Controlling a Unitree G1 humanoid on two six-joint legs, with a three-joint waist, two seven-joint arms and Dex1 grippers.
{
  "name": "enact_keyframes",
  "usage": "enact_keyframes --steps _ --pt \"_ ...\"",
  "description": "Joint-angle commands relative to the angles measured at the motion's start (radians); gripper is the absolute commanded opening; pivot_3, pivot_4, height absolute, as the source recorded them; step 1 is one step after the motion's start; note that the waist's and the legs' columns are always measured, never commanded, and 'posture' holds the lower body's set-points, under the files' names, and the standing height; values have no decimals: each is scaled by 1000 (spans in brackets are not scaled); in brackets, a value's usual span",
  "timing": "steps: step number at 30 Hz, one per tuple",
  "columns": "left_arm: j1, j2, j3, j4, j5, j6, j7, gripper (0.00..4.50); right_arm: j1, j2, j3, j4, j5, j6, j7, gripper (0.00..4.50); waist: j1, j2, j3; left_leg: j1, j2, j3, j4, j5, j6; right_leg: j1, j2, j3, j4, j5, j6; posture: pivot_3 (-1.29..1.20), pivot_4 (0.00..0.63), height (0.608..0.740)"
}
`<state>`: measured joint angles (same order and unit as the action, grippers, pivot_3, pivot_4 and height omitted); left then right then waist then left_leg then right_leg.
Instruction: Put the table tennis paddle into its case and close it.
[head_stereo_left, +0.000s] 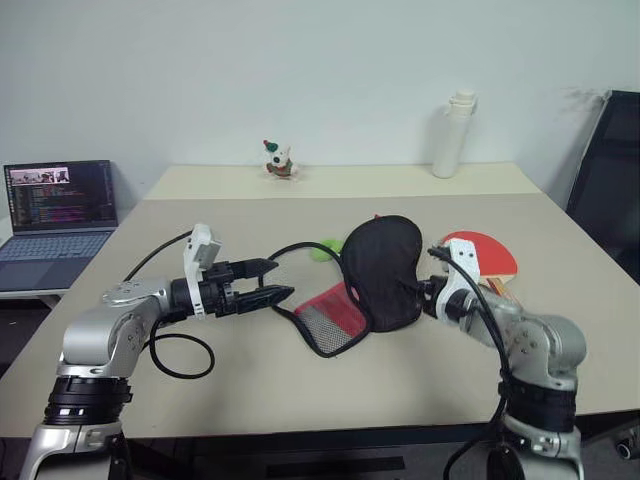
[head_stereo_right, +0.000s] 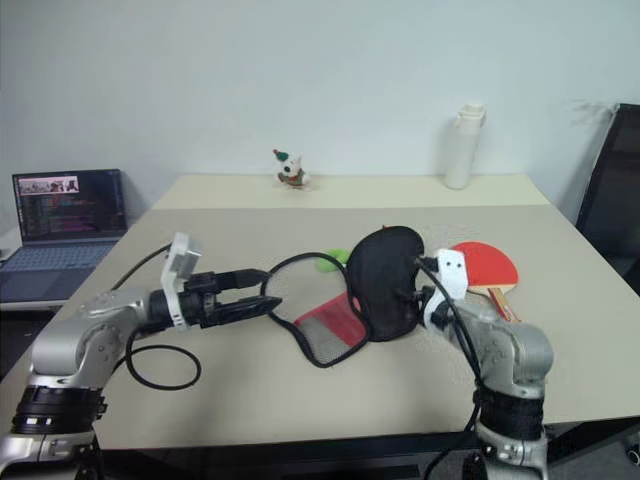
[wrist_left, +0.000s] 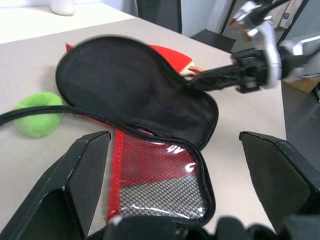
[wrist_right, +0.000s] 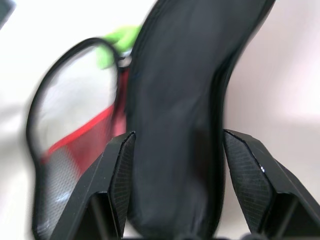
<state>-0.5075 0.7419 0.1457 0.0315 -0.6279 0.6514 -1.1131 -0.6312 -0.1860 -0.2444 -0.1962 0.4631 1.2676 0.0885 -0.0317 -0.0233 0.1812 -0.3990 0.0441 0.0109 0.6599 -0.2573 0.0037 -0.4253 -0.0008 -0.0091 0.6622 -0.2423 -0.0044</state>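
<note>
A pale beige table (head_stereo_left: 300, 380) fills the middle of the room in front of a plain white wall. At its far edge stand a small toy figure (head_stereo_left: 279, 160) and, to the right, a white bottle (head_stereo_left: 453, 134). A second, lower surface to the left carries an open laptop (head_stereo_left: 58, 210), and a dark chair (head_stereo_left: 610, 180) stands at the far right.

The case (head_stereo_left: 372, 280) lies unzipped near the middle of the table: its black half (head_stereo_left: 385, 268) is raised upright, while the red half with the black mesh pocket (head_stereo_left: 330, 318) lies flat on the near left side. A small green ball (head_stereo_left: 324, 249) rests just behind the case on the left, with the black rim of the mesh half curving past it. The table tennis paddle (head_stereo_left: 485, 255) lies flat on the table just to the right of the case, outside it, red face up, handle toward the near side.

The left arm reaches in from the left, roughly level, pointing right toward the case. The left claw (head_stereo_left: 268, 282) is spread wide and empty, near the mesh half but apart from it.

The right arm comes in from the near right, pointing left at the raised flap. The right claw (wrist_right: 175, 165) has its fingers (wrist_right: 250, 170) parted on either side of the black flap's edge; whether they press on it cannot be told.
</note>
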Motion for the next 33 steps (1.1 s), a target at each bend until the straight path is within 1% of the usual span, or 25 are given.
enact_keyframes --steps 1,3,5,7,9,18,20,23,26,33 --pt "2 18 38 -52 -21 3 8 4500 -30 -58 30 62 -2 -52 77 2959 0 0 0 0 0 0 0 0 0 0 0 0 0 0 0 0 150 740" --pt "6 21 40 -56 -22 4 11 4500 -29 -84 45 76 -10 -58 91 2959 1 0 0 -1 1 0 -1 0 0 0 1 0 0 0 -1 0 150 740" --pt "11 22 45 -60 -21 3 17 4500 -22 -87 51 98 -12 -83 106 3329 0 0 0 -1 1 0 -1 0 0 -1 1 0 0 0 -1 0 150 740" --pt "15 19 50 -69 -23 6 25 4500 -23 -69 68 141 -19 -131 118 3823 -1 0 0 0 1 0 -1 0 0 -1 1 0 0 0 -1 0 150 740" --pt "16 15 53 -74 -26 9 30 4500 -35 -54 82 191 -32 -181 124 4460 -1 0 0 0 1 0 -1 0 0 -1 1 0 1 0 -1 0 150 740" --pt "5 15 46 -61 -29 9 31 4500 -157 -26 139 549 -139 -473 168 4460 0 0 0 0 1 0 0 0 0 -1 2 1 0 0 -1 0 150 740" --pt "16 33 32 -64 -16 -9 -4 4500 -185 -24 145 628 -164 -530 176 4460 0 0 0 0 1 1 0 0 0 -1 2 1 0 0 -1 0 150 740" --pt "35 72 0 -58 37 -87 -74 4500 -219 -17 146 714 -186 -590 177 4460 -1 0 0 0 1 1 -1 0 0 -1 2 1 1 0 -1 0 150 740" --pt "37 108 -30 -34 85 -145 -124 4500 -242 -3 134 752 -188 -615 164 3831 -1 0 0 0 1 1 -1 0 0 -1 2 1 1 0 -2 0 150 740" --pt "22 121 -45 -5 115 -177 -155 4500 -262 54 19 748 -124 -565 58 1351 0 0 0 0 3 1 0 0 0 -1 2 1 1 1 -3 0 150 740"
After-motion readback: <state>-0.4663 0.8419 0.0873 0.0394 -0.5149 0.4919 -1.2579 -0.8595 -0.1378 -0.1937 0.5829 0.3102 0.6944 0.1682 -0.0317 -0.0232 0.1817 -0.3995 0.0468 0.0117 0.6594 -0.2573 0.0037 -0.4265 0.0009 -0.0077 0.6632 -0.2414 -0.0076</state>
